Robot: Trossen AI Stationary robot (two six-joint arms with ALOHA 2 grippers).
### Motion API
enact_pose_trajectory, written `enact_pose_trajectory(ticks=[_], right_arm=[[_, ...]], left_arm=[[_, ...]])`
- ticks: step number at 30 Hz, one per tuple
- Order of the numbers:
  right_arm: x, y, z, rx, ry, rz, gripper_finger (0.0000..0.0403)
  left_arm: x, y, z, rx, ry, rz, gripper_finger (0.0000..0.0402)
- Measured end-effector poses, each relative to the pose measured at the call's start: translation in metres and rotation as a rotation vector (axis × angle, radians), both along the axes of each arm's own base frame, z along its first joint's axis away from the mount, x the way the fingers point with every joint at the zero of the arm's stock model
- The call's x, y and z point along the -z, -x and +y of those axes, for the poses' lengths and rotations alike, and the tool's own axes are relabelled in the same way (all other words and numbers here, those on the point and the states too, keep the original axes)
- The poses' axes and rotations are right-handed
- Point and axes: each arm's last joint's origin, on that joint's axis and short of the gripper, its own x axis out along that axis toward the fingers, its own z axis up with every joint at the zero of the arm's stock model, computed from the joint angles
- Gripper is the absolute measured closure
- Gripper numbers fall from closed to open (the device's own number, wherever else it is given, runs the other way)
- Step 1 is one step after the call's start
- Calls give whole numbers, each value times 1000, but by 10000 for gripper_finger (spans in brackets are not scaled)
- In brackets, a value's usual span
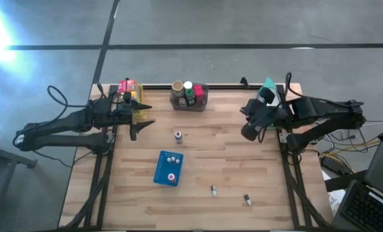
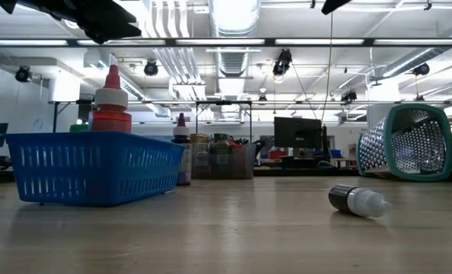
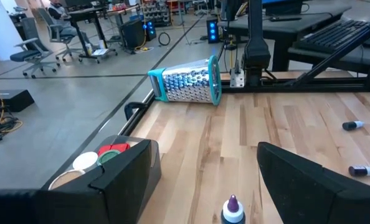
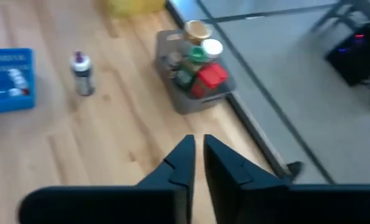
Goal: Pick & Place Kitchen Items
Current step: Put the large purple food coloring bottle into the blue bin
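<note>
My left gripper (image 1: pixel 146 115) (image 3: pixel 203 180) hangs open over the table's far left, next to a yellow bin (image 1: pixel 130 90) holding pink and red boxes. A small purple-capped bottle (image 1: pixel 178 136) (image 3: pixel 232 210) (image 4: pixel 81 73) stands upright just beyond its fingers. My right gripper (image 1: pixel 246 117) (image 4: pixel 199 155) is shut and empty over the table's right side. A grey bin (image 1: pixel 189 96) (image 4: pixel 194 68) at the far edge holds jars and cans. Several small bottles stand in the blue tray (image 1: pixel 168 169) (image 2: pixel 89 167). Two more bottles (image 1: pixel 213 189) (image 1: pixel 247 200) (image 2: pixel 359 200) lie on their sides near the near edge.
A teal-framed metal grater (image 1: pixel 269 90) (image 2: pixel 409 142) (image 3: pixel 188 84) lies on its side at the far right, close to my right arm. Bare wood stretches between the tray, the grey bin and the right arm. Desks, chairs and monitors stand in the room beyond the table.
</note>
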Motion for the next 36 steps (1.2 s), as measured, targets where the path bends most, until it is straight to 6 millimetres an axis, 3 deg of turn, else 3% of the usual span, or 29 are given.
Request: enact_pose_trajectory(ticks=[3, 22, 31, 36], right_arm=[[15, 5, 0, -36, -36, -26, 391], [105, 46, -29, -152, -141, -198, 394], [132, 69, -32, -127, -136, -217, 394], [140, 77, -30, -186, -152, -338, 394]], left_arm=[[0, 0, 0, 0, 0, 0, 106], [0, 0, 0, 0, -3, 2, 106], [1, -2, 0, -1, 5, 8, 106], [2, -3, 1, -2, 19, 14, 106]])
